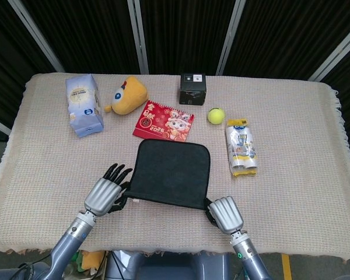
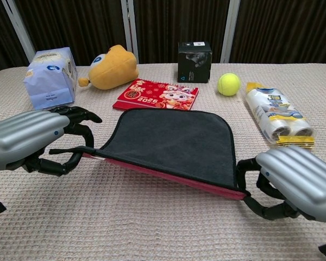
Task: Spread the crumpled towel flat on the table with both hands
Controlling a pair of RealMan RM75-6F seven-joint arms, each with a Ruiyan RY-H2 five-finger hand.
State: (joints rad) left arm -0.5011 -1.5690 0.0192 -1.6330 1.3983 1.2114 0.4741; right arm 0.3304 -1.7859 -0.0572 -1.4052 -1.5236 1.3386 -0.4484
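1. The tissue pack (image 1: 83, 105) stands at the far left of the table (image 1: 303, 186), with the yellow plush toy (image 1: 128, 95) just beside it.
2. The left hand (image 1: 104, 194) pinches the towel's near left corner.
3. The towel (image 1: 171, 172) lies opened out at the table's near centre; its near edge is raised off the surface between the hands, red underside showing.
4. The red booklet (image 1: 163, 120) lies just behind the towel, the black box (image 1: 192, 88) farther back.
5. The right hand (image 1: 226, 213) grips the near right corner.
6. The tennis ball (image 1: 216, 115) and wrapped bottle pack (image 1: 241, 147) lie to the right.
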